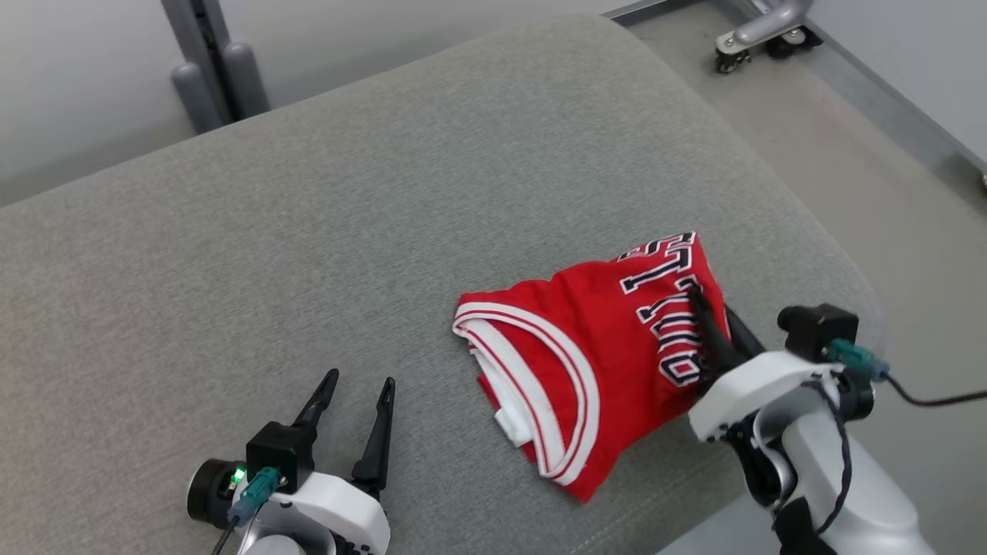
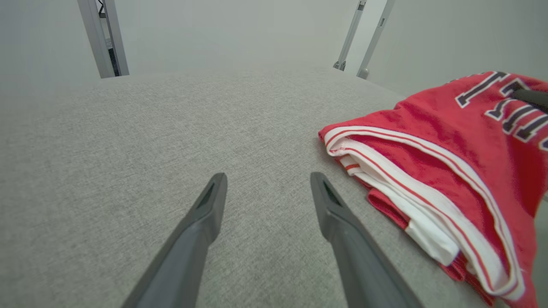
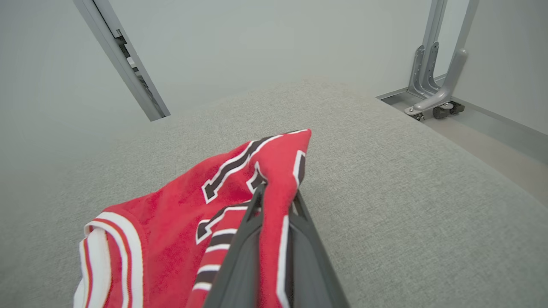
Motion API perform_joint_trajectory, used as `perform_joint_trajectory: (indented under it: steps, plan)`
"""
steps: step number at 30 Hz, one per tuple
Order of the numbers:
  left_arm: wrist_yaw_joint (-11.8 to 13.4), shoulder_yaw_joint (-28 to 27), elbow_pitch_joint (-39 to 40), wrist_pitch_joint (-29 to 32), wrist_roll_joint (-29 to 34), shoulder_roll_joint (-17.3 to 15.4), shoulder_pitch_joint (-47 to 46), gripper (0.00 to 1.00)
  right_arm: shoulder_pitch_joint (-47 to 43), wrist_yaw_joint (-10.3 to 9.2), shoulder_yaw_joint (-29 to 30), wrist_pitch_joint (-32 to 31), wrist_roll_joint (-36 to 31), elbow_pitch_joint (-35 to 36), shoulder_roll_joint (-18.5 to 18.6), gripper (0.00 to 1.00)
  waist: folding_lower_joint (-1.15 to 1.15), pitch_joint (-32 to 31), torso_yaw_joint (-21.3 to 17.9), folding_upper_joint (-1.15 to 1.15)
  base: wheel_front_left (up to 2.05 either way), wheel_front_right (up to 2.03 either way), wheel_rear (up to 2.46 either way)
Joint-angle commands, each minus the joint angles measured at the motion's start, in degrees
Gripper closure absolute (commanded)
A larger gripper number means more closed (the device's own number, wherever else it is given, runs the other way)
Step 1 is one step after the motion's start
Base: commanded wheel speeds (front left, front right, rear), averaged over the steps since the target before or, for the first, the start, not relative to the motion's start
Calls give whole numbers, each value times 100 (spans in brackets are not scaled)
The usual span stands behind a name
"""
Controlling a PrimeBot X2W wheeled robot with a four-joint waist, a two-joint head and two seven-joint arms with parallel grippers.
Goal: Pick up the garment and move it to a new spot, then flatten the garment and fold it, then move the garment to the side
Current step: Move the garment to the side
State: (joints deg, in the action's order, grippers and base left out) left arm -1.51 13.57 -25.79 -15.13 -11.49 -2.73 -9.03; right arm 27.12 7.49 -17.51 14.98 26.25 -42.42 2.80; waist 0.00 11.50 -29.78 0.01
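**Red jersey gripped at its lettered end by the right claw**

The red sleeveless jersey (image 1: 586, 362), with white-and-red striped trim and black, white-edged lettering, lies bunched in folded layers on the padded grey fabric bench (image 1: 308, 231). The lettering is creased and partly covered, so the word cannot be read. In the left wrist view the jersey (image 2: 432, 171) runs off the right edge. In the right wrist view the jersey (image 3: 171, 222) has its striped end cut off by the bottom edge. How many layers lie under the top one cannot be told. A small white tab pokes out among the striped edges.

The right claw (image 1: 705, 304) is clenched on the jersey's lettered end. One dark finger lies across the letters and the other is mostly hidden behind the cloth. In its own wrist view, a ridge of red cloth stands up between the fingers of this claw (image 3: 277, 192). The white forearm reaches in from beyond the lettered end and is cut off by the picture's lower edge.

The left claw (image 1: 360, 379) is released, its fingers spread over bare fabric. It sits apart from the jersey's striped end, on the side away from the right claw. Its wrist view shows the left claw (image 2: 269, 175) low over the bench, but whether it touches cannot be told.

Past the lettered end, off the bench, a silver metal leg on castors (image 1: 759, 31) stands on the pale floor.
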Motion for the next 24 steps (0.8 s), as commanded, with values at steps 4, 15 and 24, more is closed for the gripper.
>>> perform_joint_trajectory:
  steps: [4, 15, 24]
  plan:
    - [-97, -55, 70, 1, 215, -35, -203, 0, 655, -1, 530, 28, -425, -321, 36, 100, 0, 317, 547, -1, 0, 0, 0]
    - [-266, -194, 155, 1, 667, -59, -621, 0, 2198, -1, 2705, 27, -1991, -1316, 827, 100, 0, 938, 1487, -1, 0, 0, 0]
    - [-283, -231, 171, 3, 724, -55, -689, 0, 2379, -1, 4326, 27, -3577, -1669, 1445, 62, 0, 997, 1741, -1, 0, 0, 0]
